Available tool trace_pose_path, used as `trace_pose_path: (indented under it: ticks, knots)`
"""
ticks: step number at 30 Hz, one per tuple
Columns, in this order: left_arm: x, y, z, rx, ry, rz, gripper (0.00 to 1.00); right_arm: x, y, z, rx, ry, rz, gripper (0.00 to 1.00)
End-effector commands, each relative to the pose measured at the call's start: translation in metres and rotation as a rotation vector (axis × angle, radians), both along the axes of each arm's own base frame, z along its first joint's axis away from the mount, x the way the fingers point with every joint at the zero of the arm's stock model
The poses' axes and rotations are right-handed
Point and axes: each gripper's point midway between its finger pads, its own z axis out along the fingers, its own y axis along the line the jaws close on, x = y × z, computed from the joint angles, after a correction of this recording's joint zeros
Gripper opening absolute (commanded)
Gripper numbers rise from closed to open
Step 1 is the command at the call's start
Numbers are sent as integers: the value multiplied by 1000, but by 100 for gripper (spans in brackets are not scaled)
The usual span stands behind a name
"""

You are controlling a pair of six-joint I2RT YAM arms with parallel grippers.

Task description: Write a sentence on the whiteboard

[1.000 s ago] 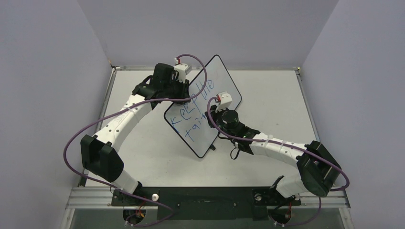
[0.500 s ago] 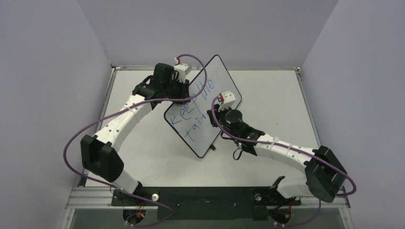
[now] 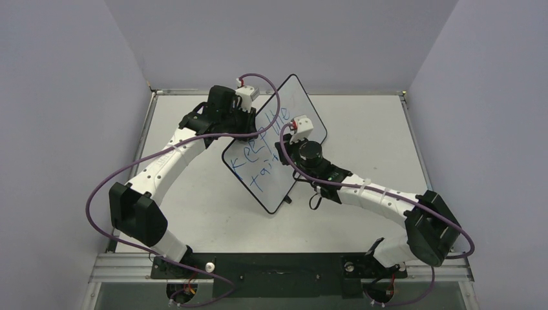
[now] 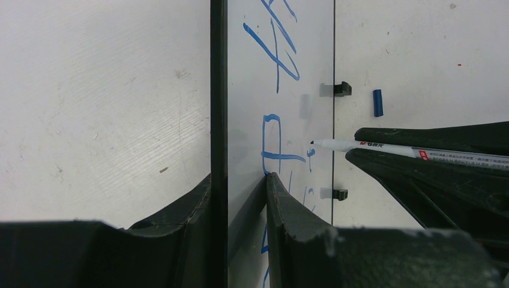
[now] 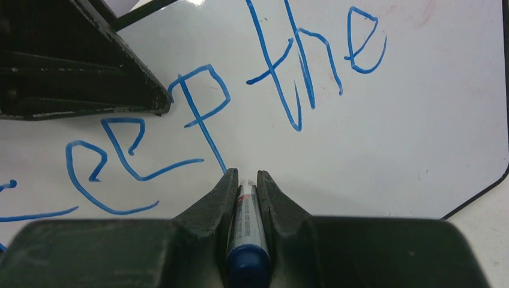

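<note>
We see the left arm reaching up the frame's left side, its left gripper (image 4: 240, 177) clamped on the edge of the tilted whiteboard (image 3: 298, 97) at centre. The right arm bends in from lower right, its right gripper (image 5: 247, 175) pinching a marker pen (image 5: 246, 219) whose tip is at the board, just below the blue sentence (image 5: 300, 66).

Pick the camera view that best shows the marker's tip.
Left wrist: the marker lies side-on, tip at the whiteboard. Right wrist shows only its barrel inside the right gripper; from above it is too small to tell.
</note>
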Motion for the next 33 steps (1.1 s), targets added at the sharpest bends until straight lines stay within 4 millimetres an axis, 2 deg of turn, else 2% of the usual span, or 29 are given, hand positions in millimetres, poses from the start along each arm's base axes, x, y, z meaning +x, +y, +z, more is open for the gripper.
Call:
trace_pose_path:
  ticks: [1,11,23,29,33]
  knots:
    - [-16,2,-50,155,66,-62,0,16,6,26,42,-50,-15,0]
    - [-15,2,-50,157,63,-61,0,17,8,0,26,-5,-9,0]
    - [-16,2,-52,160,67,-62,0,-4,-6,-50,10,87,-8,0]
    - [-15,2,-52,160,66,-62,0,-10,-12,-59,8,105,-11,0]
    - [-15,2,-52,160,66,-61,0,-8,-10,-53,11,95,-10,0]
